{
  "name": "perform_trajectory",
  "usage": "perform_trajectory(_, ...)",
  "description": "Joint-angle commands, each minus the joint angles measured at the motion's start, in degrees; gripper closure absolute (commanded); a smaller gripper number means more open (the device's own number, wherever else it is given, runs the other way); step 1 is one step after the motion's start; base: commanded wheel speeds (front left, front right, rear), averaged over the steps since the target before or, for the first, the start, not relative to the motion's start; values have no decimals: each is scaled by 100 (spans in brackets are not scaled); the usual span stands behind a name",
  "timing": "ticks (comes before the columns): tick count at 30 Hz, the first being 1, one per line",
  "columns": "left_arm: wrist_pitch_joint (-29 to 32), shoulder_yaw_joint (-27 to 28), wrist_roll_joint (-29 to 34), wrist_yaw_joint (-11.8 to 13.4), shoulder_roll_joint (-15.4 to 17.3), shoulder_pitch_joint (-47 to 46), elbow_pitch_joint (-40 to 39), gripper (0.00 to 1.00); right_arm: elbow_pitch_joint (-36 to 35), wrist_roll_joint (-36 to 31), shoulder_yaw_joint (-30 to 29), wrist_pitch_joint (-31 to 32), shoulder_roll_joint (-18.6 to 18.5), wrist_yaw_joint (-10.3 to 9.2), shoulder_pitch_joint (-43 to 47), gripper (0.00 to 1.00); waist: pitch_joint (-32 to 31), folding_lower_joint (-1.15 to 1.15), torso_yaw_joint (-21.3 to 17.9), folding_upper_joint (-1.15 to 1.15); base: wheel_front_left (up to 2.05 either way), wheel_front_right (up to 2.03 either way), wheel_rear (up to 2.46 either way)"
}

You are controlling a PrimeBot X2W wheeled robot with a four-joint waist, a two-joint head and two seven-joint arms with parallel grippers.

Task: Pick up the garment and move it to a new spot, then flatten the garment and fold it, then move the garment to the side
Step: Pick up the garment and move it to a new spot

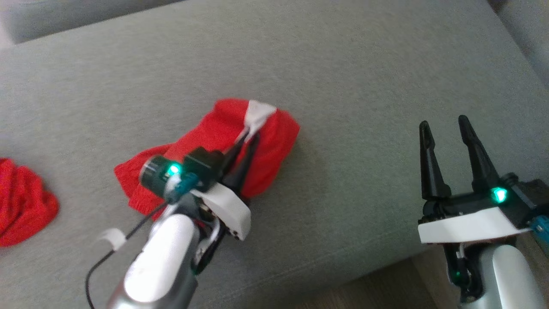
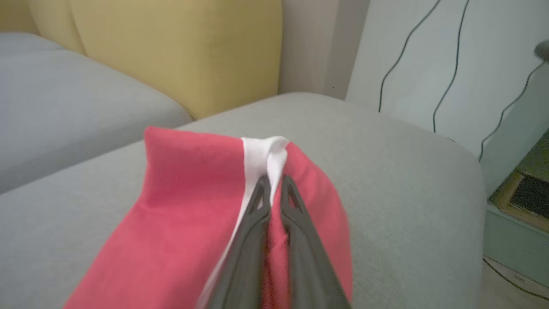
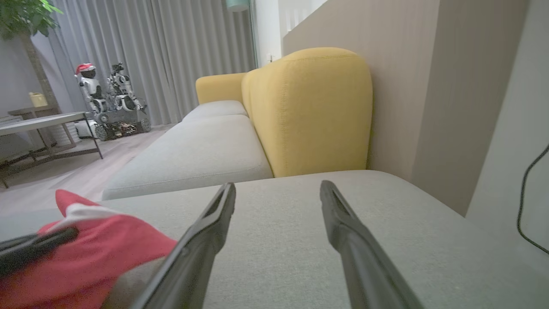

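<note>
Head view, starting at the left: a bunch of red cloth (image 1: pixel 23 201) lies at the left edge of the grey sofa cushion (image 1: pixel 343 64), well apart from the red garment (image 1: pixel 201 137). The garment sits crumpled near the middle of the cushion, with a white patch (image 1: pixel 259 112) at its far end. The left gripper (image 1: pixel 252 137) reaches over the garment from the near side, and its two dark fingers are clenched on the fabric just beside the white patch. Further right, the cushion is bare. The right gripper (image 1: pixel 443 121) hovers near the cushion's front edge, jaws spread wide and holding nothing, well apart from the garment. A strip of wooden floor (image 1: pixel 377 292) shows below it.

In the left wrist view the red fabric rises to a peak at the pinch, the white patch bunched between the fingertips. A yellow backrest (image 2: pixel 171 47) stands behind on the left and dark cables (image 2: pixel 446 64) hang on the wall at the right.

In the right wrist view the garment lies at the lower left, beside the spread fingers.
</note>
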Motion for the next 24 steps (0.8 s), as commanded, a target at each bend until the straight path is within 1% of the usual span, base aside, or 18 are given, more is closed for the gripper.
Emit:
perform_trajectory(1,-68,91,-2,-49,-18,-267,-58,100,-213,67,149,-79,-25,44,-173,0,248,0,-296,0,0,0,0)
perform_trajectory(3,-45,-47,-54,-77,-60,-322,265,100,-179,110,157,-123,-25,44,-166,0,310,0,-362,0,0,0,0)
perform_trajectory(4,-55,-98,-95,-90,-77,-347,394,82,-156,134,158,-150,-25,44,-165,0,322,0,-377,0,0,0,0)
perform_trajectory(5,-75,-145,-131,-101,-91,-368,507,6,-129,147,158,-173,-25,44,-164,0,327,0,-383,0,0,0,0)
perform_trajectory(6,-101,-192,-171,-113,-102,-381,593,0,-103,161,151,-192,-25,44,-161,0,328,0,-376,0,0,0,0)
perform_trajectory(9,-213,-334,-301,-147,-124,-371,720,0,-25,180,98,-232,-25,44,-153,0,271,0,-263,0,0,0,0)
perform_trajectory(11,-332,-358,-409,-160,-130,-310,668,0,20,171,86,-241,-25,44,-155,0,194,0,-135,0,0,0,0)
perform_trajectory(15,-563,-207,-605,-107,-79,-114,390,0,83,100,36,-211,-25,44,-148,0,10,0,247,0,0,0,0)
perform_trajectory(19,-704,97,-757,78,85,109,-4,0,136,9,5,-141,-25,44,-142,0,-156,0,691,0,0,0,0)
perform_trajectory(24,-788,635,-980,435,323,420,-388,0,210,-116,1,-40,-25,44,-130,0,-331,0,1186,0,0,0,0)
